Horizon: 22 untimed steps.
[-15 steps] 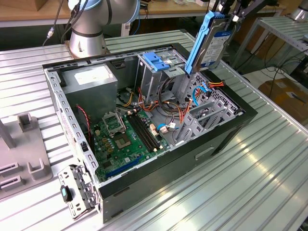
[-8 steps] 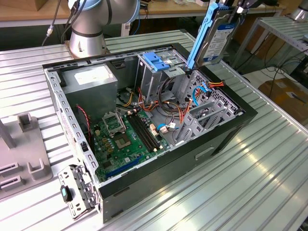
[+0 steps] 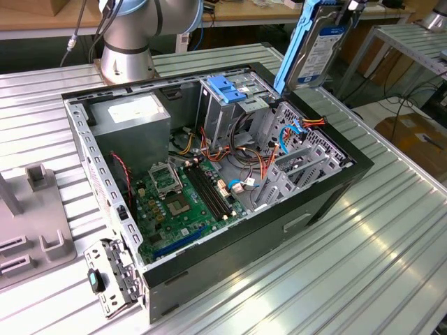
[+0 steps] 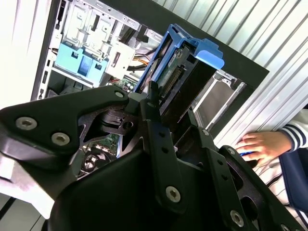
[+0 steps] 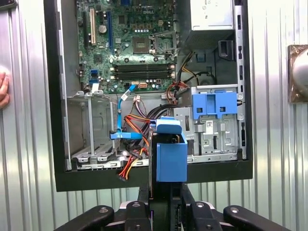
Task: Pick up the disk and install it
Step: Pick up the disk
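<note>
You have the disk (image 3: 316,50) in the air; the gripper (image 4: 171,109) is clenched on it, one black finger (image 4: 155,125) against each flat side. In the exterior view the disk hangs tilted above the open computer case (image 3: 328,199), over the end of the case on the exterior view's right, with its printed label facing the camera and a blue side rail (image 3: 292,49) running down its edge. It is not seated in any bay. In the first wrist view you look down past the disk (image 5: 171,159) edge-on (its blue rail end is nearest the camera); below it are the bundle of red, orange and black cables (image 5: 137,122), the bare metal bay (image 5: 91,130) and the cage with the light-blue latch (image 5: 214,103). The motherboard (image 3: 174,202) lies flat in the case floor; the grey power-supply box (image 3: 133,118) sits in the far corner, near the arm's base (image 3: 129,42). The case rests on a ribbed metal table (image 3: 377,272); a person's hand (image 4: 257,147) lies on the table beside the case.
</note>
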Tool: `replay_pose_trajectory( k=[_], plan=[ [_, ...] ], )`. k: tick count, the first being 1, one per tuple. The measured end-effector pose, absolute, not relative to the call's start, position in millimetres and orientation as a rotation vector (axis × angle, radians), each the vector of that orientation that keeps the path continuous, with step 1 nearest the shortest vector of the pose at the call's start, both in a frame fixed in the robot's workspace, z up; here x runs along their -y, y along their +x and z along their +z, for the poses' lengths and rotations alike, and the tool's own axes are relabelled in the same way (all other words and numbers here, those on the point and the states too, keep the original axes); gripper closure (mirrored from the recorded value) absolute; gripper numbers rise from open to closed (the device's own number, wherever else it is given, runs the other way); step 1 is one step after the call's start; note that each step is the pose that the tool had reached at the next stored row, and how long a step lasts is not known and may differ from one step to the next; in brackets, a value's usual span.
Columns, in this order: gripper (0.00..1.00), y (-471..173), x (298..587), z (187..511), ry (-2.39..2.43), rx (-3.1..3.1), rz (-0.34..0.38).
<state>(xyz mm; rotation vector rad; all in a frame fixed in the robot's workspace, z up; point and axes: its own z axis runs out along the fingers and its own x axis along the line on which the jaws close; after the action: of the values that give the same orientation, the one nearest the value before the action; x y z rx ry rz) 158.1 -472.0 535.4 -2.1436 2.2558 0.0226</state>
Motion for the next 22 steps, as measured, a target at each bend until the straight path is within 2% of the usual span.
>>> replay_pose_trajectory(
  k=[15, 22],
  plan=[
    [0.65, 158, 473, 539, -2.144, -2.256, 0.023],
    [0.65, 157, 490, 539, -2.144, -2.256, 0.023]
  ],
)
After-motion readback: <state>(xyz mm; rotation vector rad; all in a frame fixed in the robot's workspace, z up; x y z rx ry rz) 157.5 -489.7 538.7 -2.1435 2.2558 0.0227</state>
